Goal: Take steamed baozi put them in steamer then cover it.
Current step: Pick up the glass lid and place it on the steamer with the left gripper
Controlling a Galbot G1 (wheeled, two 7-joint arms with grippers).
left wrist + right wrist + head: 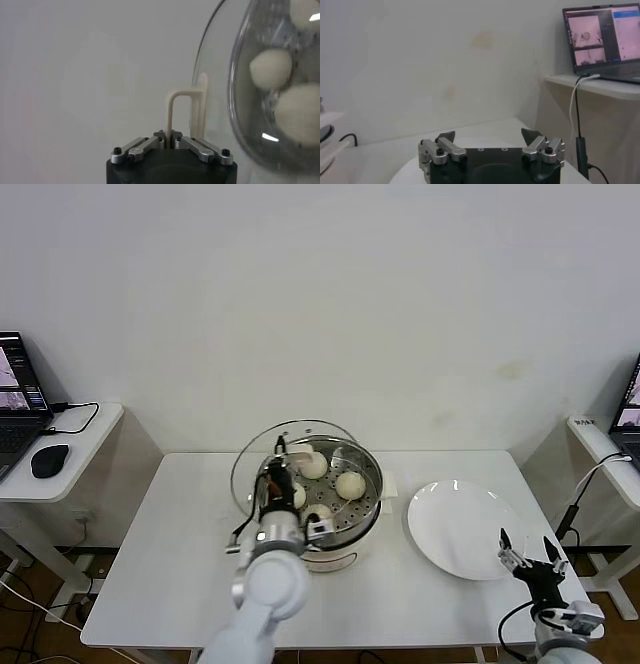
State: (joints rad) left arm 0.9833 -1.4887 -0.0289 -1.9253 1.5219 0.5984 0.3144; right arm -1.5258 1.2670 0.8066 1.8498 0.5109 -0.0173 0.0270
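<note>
The shiny steamer (376, 496) stands mid-table with several cream-white baozi (349, 483) on its perforated tray. The clear glass cover (263, 448) hangs tilted over the steamer's left side. My left gripper (281, 460) is shut on its handle. In the left wrist view the gripper (168, 136) pinches the thin cream handle (172, 111). Beside it, the glass cover (220, 75) shows baozi (271, 68) through it. My right gripper (530, 554) stands open and holds nothing at the front right, next to the white plate (462, 527). The right wrist view shows the same gripper (489, 135).
The bare white plate (407, 169) lies right of the steamer. A side table with a laptop and a mouse (49, 460) stands at the far left. Another laptop (601, 40), with cables, stands at the far right.
</note>
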